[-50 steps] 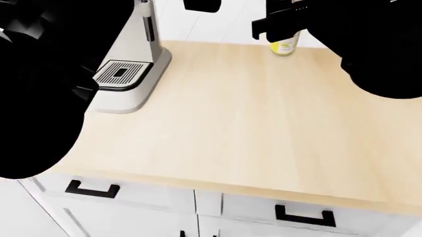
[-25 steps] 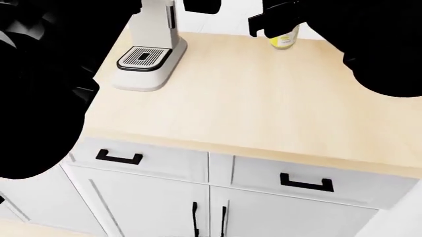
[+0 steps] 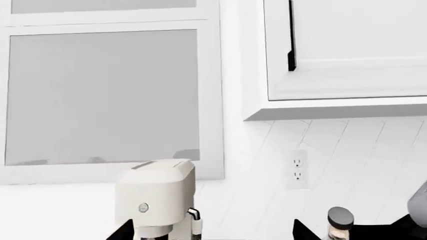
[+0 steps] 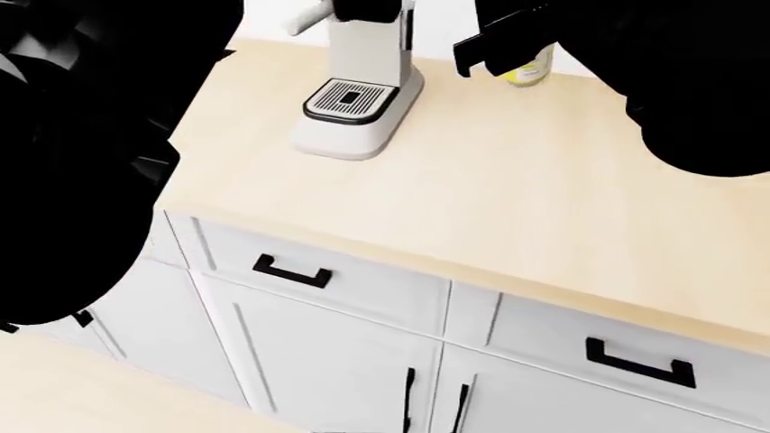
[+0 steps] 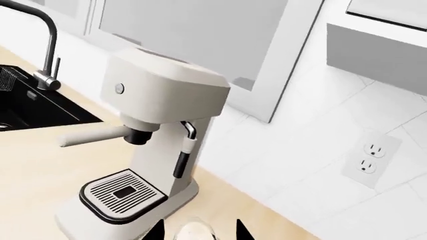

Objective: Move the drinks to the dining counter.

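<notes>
Right gripper (image 4: 511, 50) is up in the air, black fingers (image 5: 155, 232) either side of the glass bottle with yellow label (image 4: 527, 70); whether they actually pinch it cannot be told. From the right wrist, the bottle's pale top (image 5: 192, 231) shows between the fingertips, with the espresso machine (image 5: 150, 145) just beyond and the black sink (image 5: 30, 102) and faucet (image 5: 41, 47) further off. Left gripper (image 3: 207, 235) shows only spread fingertips, nothing between; espresso machine and wall outlet (image 3: 297, 169) ahead, a dark-capped bottle (image 3: 339, 222) to one side. White drawers (image 4: 361, 289) under the worktop.
</notes>
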Controlling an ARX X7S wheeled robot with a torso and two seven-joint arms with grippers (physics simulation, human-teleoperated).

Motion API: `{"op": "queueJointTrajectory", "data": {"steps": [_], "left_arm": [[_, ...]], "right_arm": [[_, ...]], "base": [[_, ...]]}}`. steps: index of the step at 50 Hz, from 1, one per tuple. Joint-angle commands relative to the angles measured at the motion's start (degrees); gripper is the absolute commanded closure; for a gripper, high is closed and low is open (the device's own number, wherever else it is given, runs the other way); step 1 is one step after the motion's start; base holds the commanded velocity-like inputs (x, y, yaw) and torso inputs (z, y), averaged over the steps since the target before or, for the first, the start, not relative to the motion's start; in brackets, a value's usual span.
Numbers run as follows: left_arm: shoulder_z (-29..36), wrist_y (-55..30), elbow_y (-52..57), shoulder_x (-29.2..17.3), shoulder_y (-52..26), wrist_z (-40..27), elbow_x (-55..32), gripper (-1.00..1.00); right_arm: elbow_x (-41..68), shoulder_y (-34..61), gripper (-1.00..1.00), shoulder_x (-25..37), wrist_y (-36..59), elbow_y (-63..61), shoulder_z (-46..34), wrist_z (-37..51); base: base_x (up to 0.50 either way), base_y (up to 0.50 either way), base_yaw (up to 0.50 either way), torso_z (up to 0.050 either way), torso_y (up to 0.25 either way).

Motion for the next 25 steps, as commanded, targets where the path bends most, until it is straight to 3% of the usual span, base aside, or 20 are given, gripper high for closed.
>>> {"op": "queueJointTrajectory", "data": {"steps": [1, 25], "left_arm": [[0.0, 0.0, 0.0, -0.1, -0.1, 0.0, 0.0, -1.00], [0.1, 0.1, 0.3, 0.0, 0.2, 0.0, 0.0, -1.00]], "right_arm": [[-1.7, 0.5, 1.00, 0.0, 0.4, 0.1, -0.1, -0.5], [-1.6, 0.8, 1.00, 0.1, 1.2, -0.3, -0.6, 0.3]], "base": [[-0.01, 0.00, 0.50, 0.000, 0.000], [-0.01, 0.00, 0.50, 0.000, 0.000]]}}
